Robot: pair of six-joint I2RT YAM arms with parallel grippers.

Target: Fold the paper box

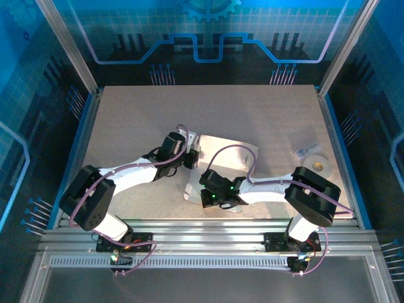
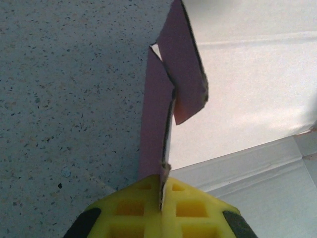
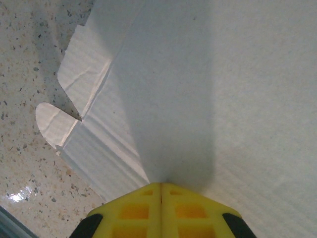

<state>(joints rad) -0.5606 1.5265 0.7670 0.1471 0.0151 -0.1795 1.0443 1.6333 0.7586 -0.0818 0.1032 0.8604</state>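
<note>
The left gripper (image 2: 162, 192) seemingly pinches a paper box (image 2: 247, 99) flap.

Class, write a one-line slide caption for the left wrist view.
Left jaws pinch an upright pink flap of the paper box above the speckled table.

1. The paper box (image 1: 232, 153) lies pale and partly folded up in the middle of the table (image 1: 126, 113).
2. The left gripper (image 1: 191, 156) is at its left edge, and the right gripper (image 1: 204, 188) is over its near-left corner.
3. A white tape roll (image 1: 317, 165) sits by the table's right edge.
</note>
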